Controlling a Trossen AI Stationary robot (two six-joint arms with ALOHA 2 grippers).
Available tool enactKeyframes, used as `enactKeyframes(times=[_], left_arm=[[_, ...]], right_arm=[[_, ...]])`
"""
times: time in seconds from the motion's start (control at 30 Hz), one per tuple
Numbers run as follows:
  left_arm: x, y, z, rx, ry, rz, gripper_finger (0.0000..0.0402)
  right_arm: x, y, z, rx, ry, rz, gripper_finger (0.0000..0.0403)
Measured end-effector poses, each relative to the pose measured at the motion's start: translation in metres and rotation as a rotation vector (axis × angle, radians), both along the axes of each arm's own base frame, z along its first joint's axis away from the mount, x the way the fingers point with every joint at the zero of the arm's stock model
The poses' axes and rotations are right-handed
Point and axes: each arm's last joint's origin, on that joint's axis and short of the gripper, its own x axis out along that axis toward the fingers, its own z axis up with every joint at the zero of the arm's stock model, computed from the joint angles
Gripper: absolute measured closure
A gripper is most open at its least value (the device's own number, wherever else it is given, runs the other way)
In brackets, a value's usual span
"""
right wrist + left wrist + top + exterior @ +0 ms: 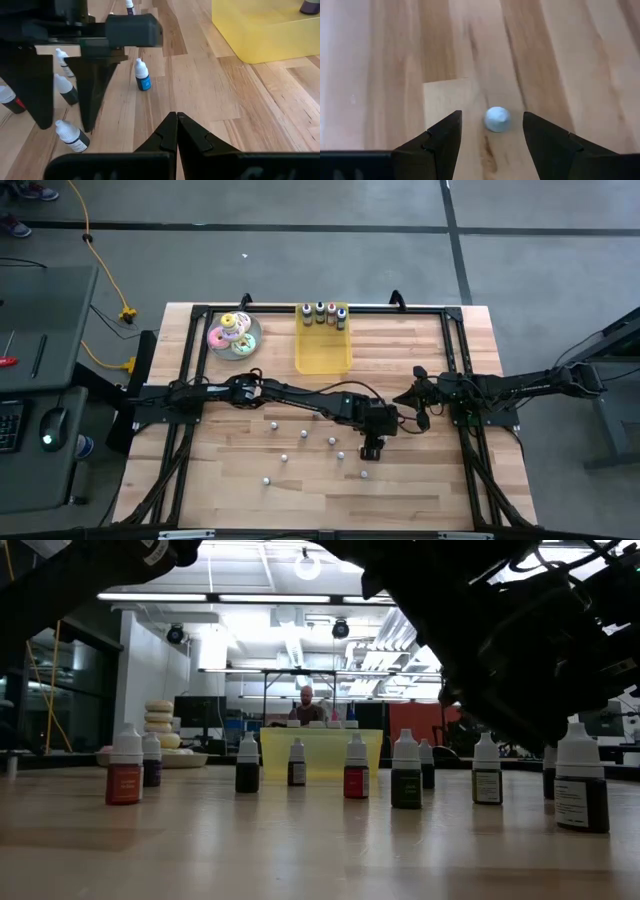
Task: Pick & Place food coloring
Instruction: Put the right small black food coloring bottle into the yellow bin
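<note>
Yellow tray (322, 352) (donuts (234, 332) beside it) stands beyond loose bottles (303, 434); left gripper (372, 449) spread, right gripper (417, 398) pressed together.

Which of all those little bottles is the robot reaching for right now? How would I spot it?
Find the yellow tray at the table's far edge, then follow the left arm to its open left gripper among the loose bottles. The food coloring bottle standing directly beneath it, white cap between the fingers, is the one; its neighbours stand clear of the arm.

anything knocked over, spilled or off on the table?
Nothing stands out. The loose food coloring bottles stand upright on the table, no spills. Four more stand in the yellow tray. The left hand hangs open over one white cap.
</note>
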Motion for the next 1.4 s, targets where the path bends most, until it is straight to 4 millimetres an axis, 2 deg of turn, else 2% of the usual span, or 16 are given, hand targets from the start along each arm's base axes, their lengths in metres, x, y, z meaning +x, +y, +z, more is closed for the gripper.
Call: enactKeyframes(times=[1.2,1.4], left_arm=[[0.0,-0.009,0.002,0.063,-0.029,0.035,0.0195],[-0.003,-0.012,-0.006,0.07,-0.005,0.03,0.0195]], right_arm=[[0.0,0.0,0.0,0.0,0.0,0.0,0.0402],[0.0,0.0,0.0,0.0,0.0,0.0,0.0402]])
